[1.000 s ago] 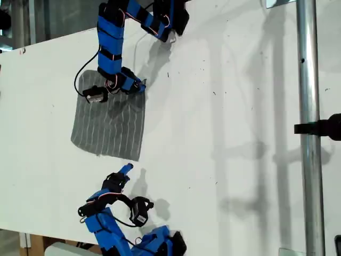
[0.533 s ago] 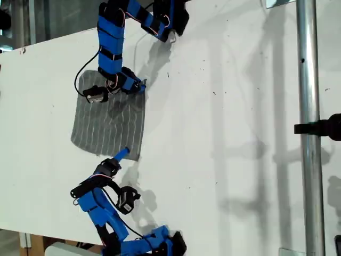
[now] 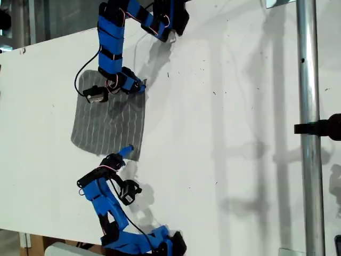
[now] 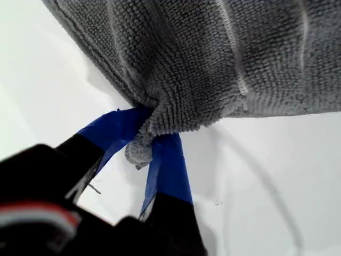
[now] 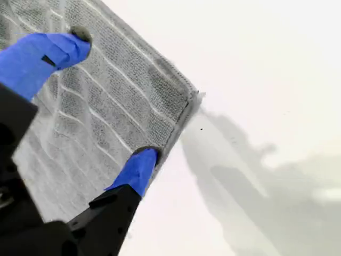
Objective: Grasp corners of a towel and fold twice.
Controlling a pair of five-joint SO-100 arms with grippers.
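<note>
Pinched shut on a bunched towel corner (image 4: 139,151): my first gripper (image 4: 145,144), cloth wedged btwn both blue tips, towel (image 4: 213,58) spreading away beyond, white table (image 4: 277,176) beneath.

Spread wide over the towel (image 5: 96,106): my second gripper (image 5: 109,96), one tip on the striped surface, other at the towel's edge near its corner (image 5: 189,98).

Ext view: towel (image 3: 109,120) flat on table (image 3: 224,133); first gripper (image 3: 139,85) at its far corner, second gripper (image 3: 125,152) at its near edge.
</note>
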